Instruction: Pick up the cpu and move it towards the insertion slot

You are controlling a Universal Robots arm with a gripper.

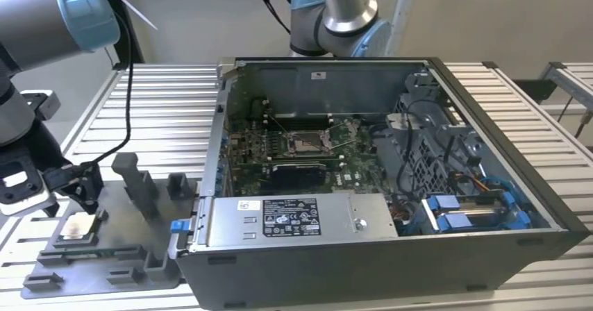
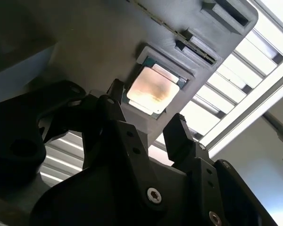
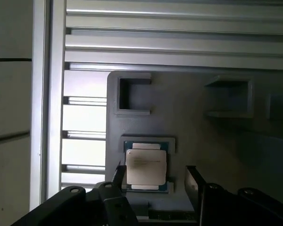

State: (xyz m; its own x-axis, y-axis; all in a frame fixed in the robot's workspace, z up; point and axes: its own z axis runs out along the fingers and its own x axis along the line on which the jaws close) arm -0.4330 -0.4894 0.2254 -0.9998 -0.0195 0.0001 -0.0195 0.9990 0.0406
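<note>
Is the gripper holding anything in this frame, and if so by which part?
Nothing is held. The gripper is open, its fingers either side of the cpu, which lies flat in a recess of the grey tray.

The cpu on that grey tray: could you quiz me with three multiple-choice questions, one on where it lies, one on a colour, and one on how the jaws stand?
1. Where does the cpu lie?
A. in a recess of the grey tray
B. inside the computer case
C. on the bare table slats

2. What colour is the motherboard around the insertion slot?
A. red
B. green
C. white

3. How do the jaws stand?
A. shut on the cpu
B. shut on a cable
C. open, one at each side of the cpu

Answers:
1 A: both wrist views show it seated in the tray's square recess.
2 B: the exterior view shows green board around the slot's metal frame.
3 C: the first wrist view shows them apart with the cpu between them.
</note>
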